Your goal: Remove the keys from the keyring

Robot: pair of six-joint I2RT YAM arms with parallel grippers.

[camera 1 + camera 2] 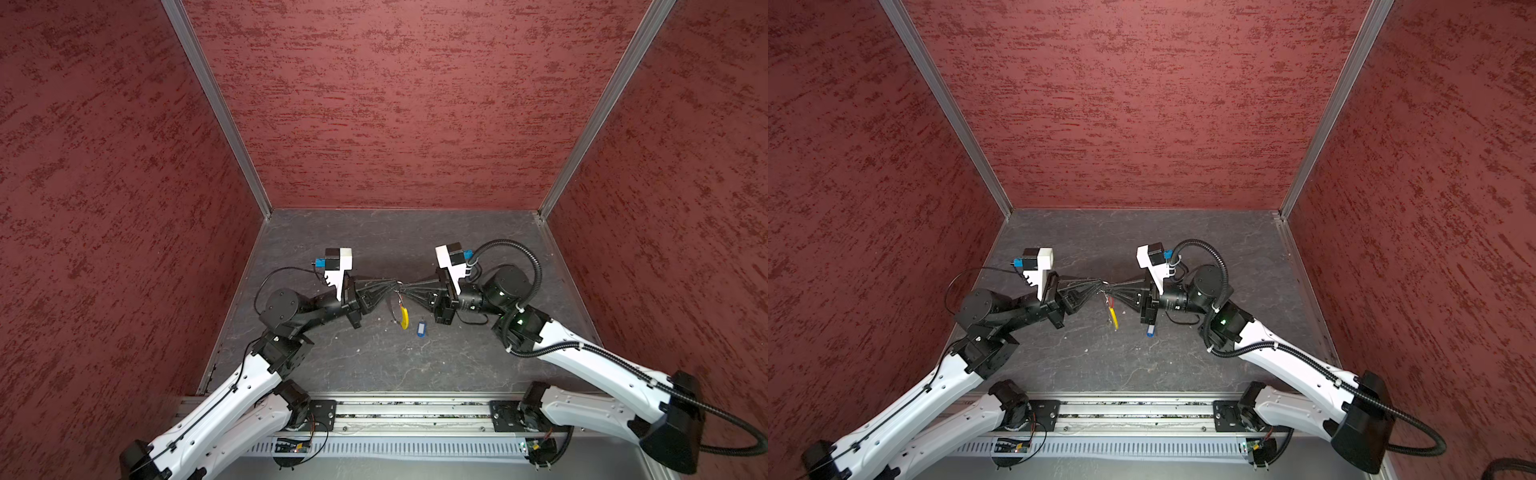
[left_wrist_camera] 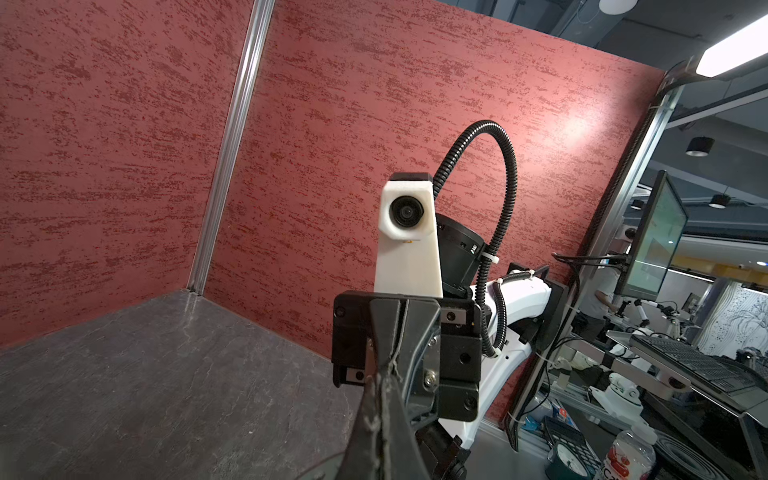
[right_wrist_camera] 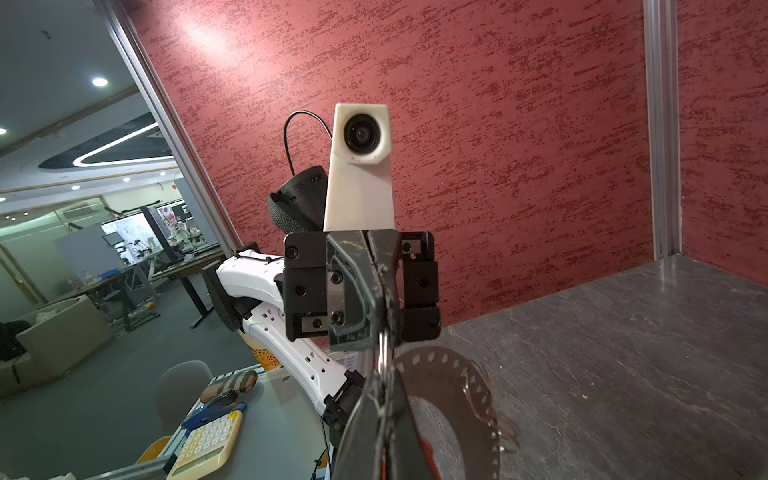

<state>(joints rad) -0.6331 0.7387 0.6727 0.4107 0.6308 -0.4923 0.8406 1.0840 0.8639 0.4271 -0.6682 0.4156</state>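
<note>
The blue key (image 1: 421,328) lies loose on the table (image 1: 374,365), nearest. Just beyond, the keyring (image 1: 404,316) dangles in the air, its red key (image 1: 1111,300) barely visible. Above it, left gripper (image 1: 394,285) and right gripper (image 1: 407,288) meet tip to tip, both clenched on its wire.

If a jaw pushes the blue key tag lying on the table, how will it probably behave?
The blue key tag lies flat on the table, so it would probably slide, not roll. It looks small and thin, so it is likely light and easily knocked aside. Its low profile may make pinching awkward.
</note>
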